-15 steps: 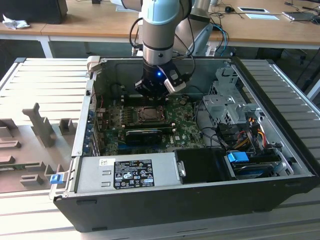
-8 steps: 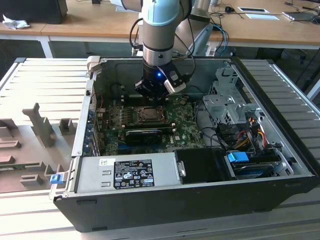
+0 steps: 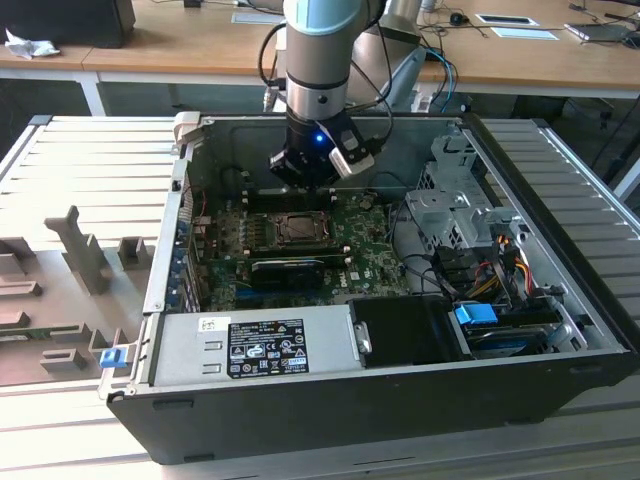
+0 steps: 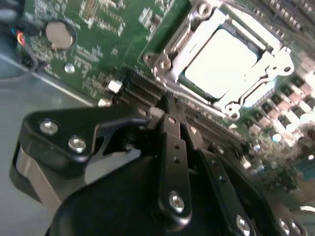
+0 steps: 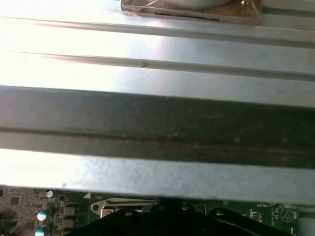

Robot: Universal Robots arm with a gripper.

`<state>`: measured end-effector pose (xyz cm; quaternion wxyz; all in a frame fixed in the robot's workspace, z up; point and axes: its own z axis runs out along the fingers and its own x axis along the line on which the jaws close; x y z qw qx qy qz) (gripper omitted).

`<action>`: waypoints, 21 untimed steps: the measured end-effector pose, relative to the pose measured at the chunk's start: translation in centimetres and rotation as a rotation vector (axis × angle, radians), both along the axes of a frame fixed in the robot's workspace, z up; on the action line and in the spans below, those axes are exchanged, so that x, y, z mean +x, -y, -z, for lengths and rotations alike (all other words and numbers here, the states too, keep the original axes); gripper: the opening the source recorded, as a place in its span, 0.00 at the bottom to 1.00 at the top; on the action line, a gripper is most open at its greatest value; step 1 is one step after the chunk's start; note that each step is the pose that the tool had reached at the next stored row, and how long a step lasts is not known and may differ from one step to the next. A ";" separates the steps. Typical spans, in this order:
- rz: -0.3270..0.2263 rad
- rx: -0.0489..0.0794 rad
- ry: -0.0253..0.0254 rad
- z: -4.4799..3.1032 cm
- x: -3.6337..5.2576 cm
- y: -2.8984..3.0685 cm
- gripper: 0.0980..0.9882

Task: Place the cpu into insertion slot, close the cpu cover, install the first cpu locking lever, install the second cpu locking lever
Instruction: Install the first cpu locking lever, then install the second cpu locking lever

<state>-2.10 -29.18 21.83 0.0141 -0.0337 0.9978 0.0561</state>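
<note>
The open computer case (image 3: 390,390) lies on a ribbed metal table (image 3: 80,160), its green motherboard (image 3: 370,255) exposed. The gripper (image 3: 305,180) hangs inside the case, just above and behind the insertion slot (image 3: 298,229). In the second wrist view, the cpu (image 4: 221,56) sits in that socket with the cpu cover (image 4: 268,61) down around it; the fingers (image 4: 170,115) meet at their tips, holding nothing

open space above cpu cover (image 3: 298,229), expansion card (image 3: 292,266) just beside

cpu (image 4: 221,56) in insertion slot (image 4: 197,88) | cpu cover (image 4: 256,66) on top | gripper (image 3: 305,180) just behind
</note>
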 end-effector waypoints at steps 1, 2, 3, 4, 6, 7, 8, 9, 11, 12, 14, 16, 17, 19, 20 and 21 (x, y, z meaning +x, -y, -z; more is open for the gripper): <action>0.000 0.000 0.0000 0.00 0.00 0.05 0.01; 0.000 0.000 -0.0002 -0.01 0.00 0.11 0.01; 0.000 0.000 -0.0001 -0.01 0.00 0.22 0.01; 0.000 0.000 -0.0001 0.00 -0.01 0.30 0.01; 0.000 0.000 -0.0001 0.00 0.00 0.39 0.01; 0.000 0.000 -0.0001 0.00 0.00 0.44 0.01; 0.000 0.000 0.0000 0.00 0.00 0.48 0.01; 0.000 0.000 -0.0001 0.00 -0.01 0.52 0.01; 0.000 0.000 0.0000 0.00 -0.01 0.57 0.01; 0.000 0.000 0.0000 0.00 0.00 0.59 0.01; 0.000 0.000 0.0000 0.00 0.00 0.65 0.01; 0.000 0.000 -0.0001 -0.01 -0.01 0.70 0.01; 0.000 0.000 -0.0001 -0.01 0.00 0.74 0.01; 0.000 0.000 -0.0001 0.00 -0.01 0.95 0.01; 0.000 0.000 -0.0001 -0.01 0.00 1.02 0.01; 0.000 0.000 -0.0001 0.00 0.00 1.07 0.01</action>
